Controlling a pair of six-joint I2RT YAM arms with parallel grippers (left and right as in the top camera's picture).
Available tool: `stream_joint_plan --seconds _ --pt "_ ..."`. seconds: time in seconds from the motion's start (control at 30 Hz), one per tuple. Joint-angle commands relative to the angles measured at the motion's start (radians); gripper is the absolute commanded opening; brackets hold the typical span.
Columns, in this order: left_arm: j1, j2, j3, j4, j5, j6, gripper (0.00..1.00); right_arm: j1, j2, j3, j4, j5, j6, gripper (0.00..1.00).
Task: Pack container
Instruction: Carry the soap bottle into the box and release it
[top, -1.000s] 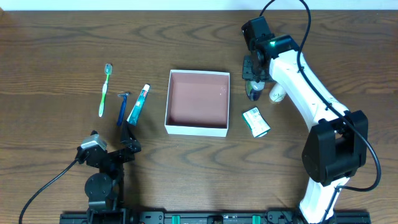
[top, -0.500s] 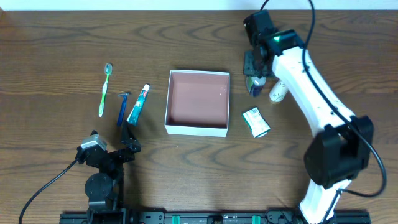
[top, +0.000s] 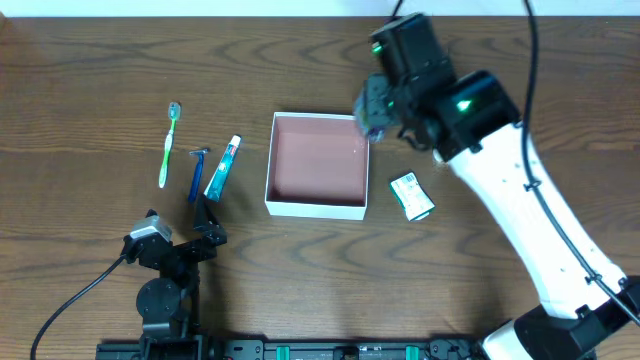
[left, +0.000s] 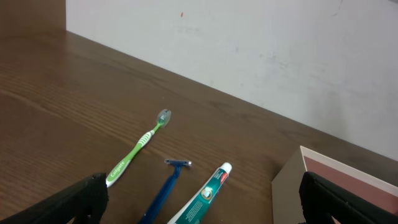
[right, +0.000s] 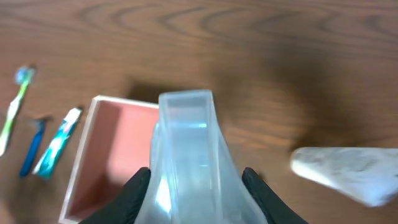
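The container is a square shallow box with white walls and a reddish-pink inside, at the table's middle. It also shows in the right wrist view and the left wrist view. My right gripper is shut on a clear translucent tube and holds it in the air above the container's far right corner. My left gripper rests open and empty near the front left, its fingers wide apart in the left wrist view.
A green toothbrush, a blue razor and a toothpaste tube lie left of the container. A small green-and-white box lies to its right. A white object lies on the table right of the held tube.
My right gripper has lifted the clear tube off the table and carried it left, from beside the white object to over the container's far right corner. The left arm has not moved.
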Motion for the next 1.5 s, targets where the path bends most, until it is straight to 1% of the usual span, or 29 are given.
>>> stream_joint_plan --seconds 0.0,0.13,0.27,0.5,0.7,0.73,0.8,0.87,0.9,0.93,0.97,1.0,1.07,1.17,1.3,1.47 --pt "-0.003 0.0 -0.019 -0.039 -0.026 0.017 0.98 0.064 0.024 0.021 0.003 0.06 0.087 0.16" --pt "-0.003 0.0 -0.019 -0.039 -0.026 0.017 0.98 0.119 0.098 0.021 0.006 0.126 0.163 0.17" --pt "-0.003 0.0 -0.019 -0.039 -0.026 0.017 0.98 0.135 0.185 0.021 0.007 0.185 0.201 0.18" --pt "-0.003 0.0 -0.019 -0.039 -0.026 0.017 0.98 0.108 0.322 0.021 0.023 0.192 0.222 0.19" --pt "-0.003 0.0 -0.019 -0.039 -0.026 0.017 0.98 0.092 0.36 0.021 0.049 0.198 0.221 0.2" --pt "-0.003 0.0 -0.019 -0.039 -0.026 0.017 0.98 0.091 0.36 0.021 0.05 0.211 0.221 0.27" --pt "-0.003 0.0 -0.019 -0.039 -0.026 0.017 0.98 0.091 0.36 0.021 0.051 0.228 0.222 0.52" --pt "-0.003 0.0 -0.019 -0.039 -0.026 0.017 0.98 0.091 0.36 0.021 0.056 0.239 0.221 0.56" --pt "-0.003 0.0 -0.019 -0.039 -0.026 0.017 0.98 0.091 0.36 0.021 0.057 0.237 0.221 0.59" --pt "-0.003 0.0 -0.019 -0.039 -0.026 0.017 0.98 0.091 0.36 0.021 0.057 0.235 0.221 0.66" --pt "-0.003 0.0 -0.019 -0.039 -0.026 0.017 0.98 0.092 0.36 0.021 0.057 0.229 0.221 0.76" --pt "-0.003 0.0 -0.019 -0.039 -0.026 0.017 0.98 0.093 0.359 0.021 0.056 0.216 0.22 0.84" --pt "-0.003 0.0 -0.019 -0.039 -0.026 0.017 0.98 0.098 0.358 0.023 0.048 0.183 0.217 0.94" --pt "-0.003 0.0 -0.019 -0.039 -0.026 0.017 0.98 0.106 0.34 0.024 0.031 0.156 0.217 0.99" --pt "-0.003 0.0 -0.019 -0.039 -0.026 0.017 0.98 0.109 0.268 0.024 0.011 0.135 0.211 0.99" --pt "-0.003 0.0 -0.019 -0.039 -0.026 0.017 0.98 0.082 0.132 0.024 -0.018 0.132 0.108 0.99"
